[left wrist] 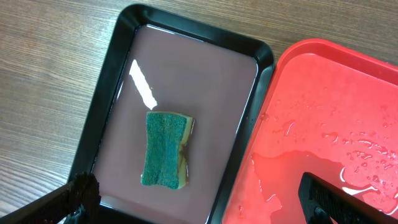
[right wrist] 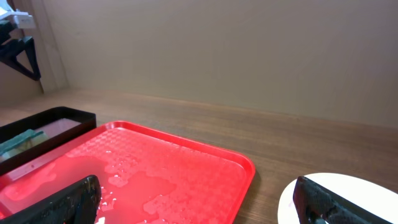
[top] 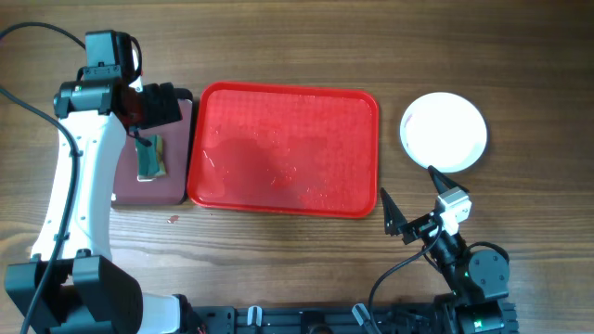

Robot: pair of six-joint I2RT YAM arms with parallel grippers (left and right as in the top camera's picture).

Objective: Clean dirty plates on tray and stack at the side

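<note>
The left hand (left wrist: 196,185) is held wide open over the small dark tray (left wrist: 186,68), where a green sponge (left wrist: 165,149) is laid flat. The right hand (right wrist: 198,202) is held wide open too, raised by the front right corner of the red tray (top: 278,139). The red tray is spotted with water. The plates (top: 444,130) are set on the worktop (top: 520,74) just past its right end; only a white top is seen.

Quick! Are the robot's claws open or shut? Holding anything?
Left claw: open, holding nothing.
Right claw: open, holding nothing.
</note>
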